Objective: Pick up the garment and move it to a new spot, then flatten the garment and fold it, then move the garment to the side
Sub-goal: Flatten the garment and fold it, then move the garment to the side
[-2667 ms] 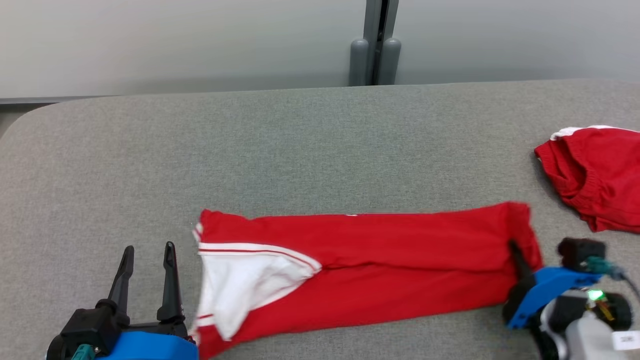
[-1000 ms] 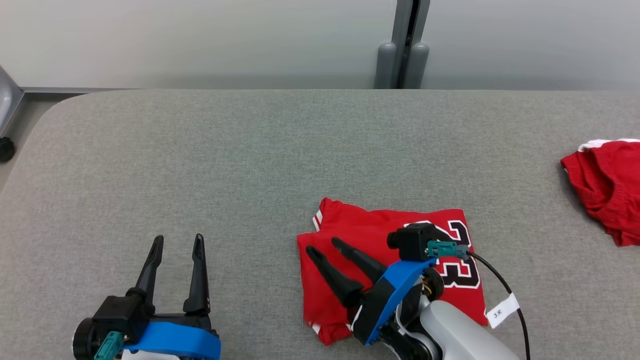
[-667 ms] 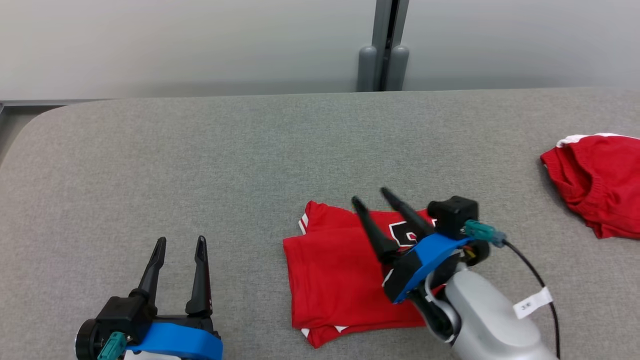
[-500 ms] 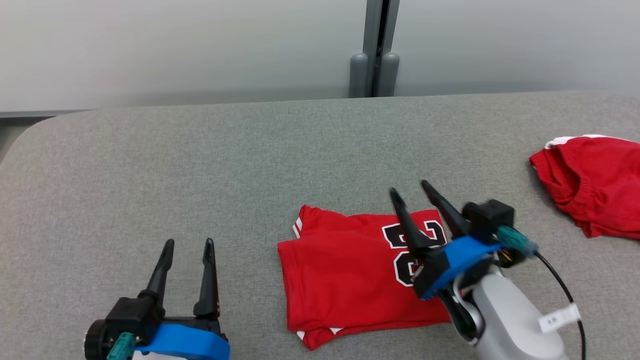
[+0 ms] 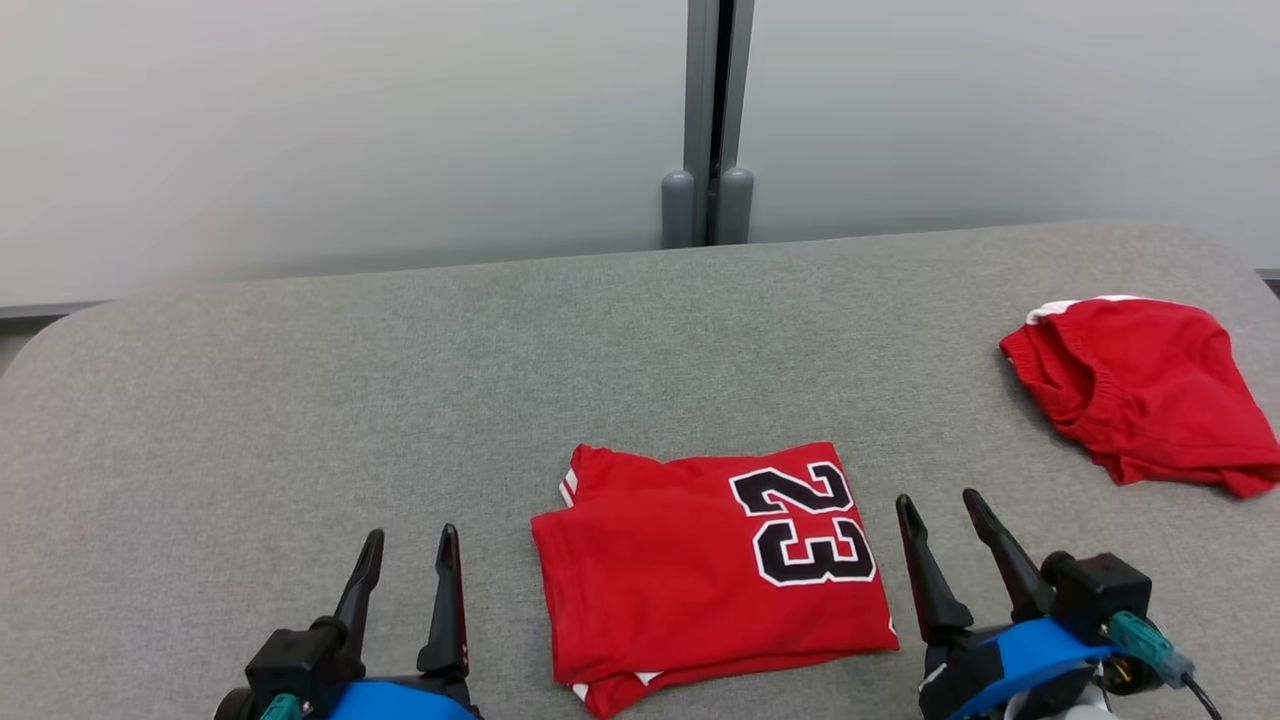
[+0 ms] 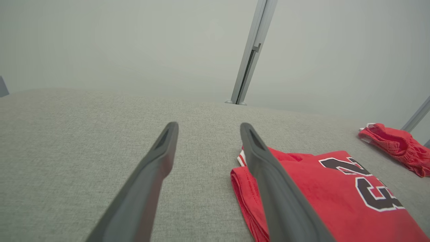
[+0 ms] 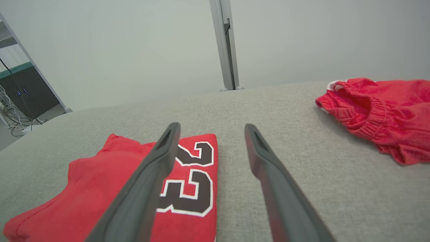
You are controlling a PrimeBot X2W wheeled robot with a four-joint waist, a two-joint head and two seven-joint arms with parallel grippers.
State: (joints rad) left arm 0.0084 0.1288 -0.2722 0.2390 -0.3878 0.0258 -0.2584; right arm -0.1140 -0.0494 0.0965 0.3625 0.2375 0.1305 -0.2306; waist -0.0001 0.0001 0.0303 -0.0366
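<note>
- Finding the folded red jersey with a black, white-edged 23 (image 5: 660, 590) lying flat on the grey cloth-covered table (image 5: 300, 400), towards the near edge and between the two grippers.
- Holding nothing in the left gripper (image 5: 411, 533): both dark fingers parted over bare cloth, pointing away from the robot, with the jersey off to its right.
- Holding nothing in the right gripper (image 5: 937, 497) either: fingers spread wide, poised just beside the jersey's right edge, with the jersey off to its left.
- Reading the jersey's long axis as running left to right across the table, slightly skewed, with the numeral end towards the right gripper and the thick folded edge with white trim towards the left one.
- Judging the right gripper the nearer of the two: its inner finger coming almost to the cloth's edge in the head view, while a strip of bare table is separating the left gripper from the fold.
- Checking the wrist views: looking along the left gripper (image 6: 209, 125), the red folded edge showing past the right-hand finger; looking along the right gripper (image 7: 212, 125), the 23 showing past the left-hand finger.
- Noting a crumpled red garment with an elastic waistband (image 5: 1130, 390) lying well apart at the far right of the table, touching nothing.
- Taking the folding as done and the sideways move as the remaining step; expecting it to call for an inward reach along that long axis, probably pinching the short end from the right.
</note>
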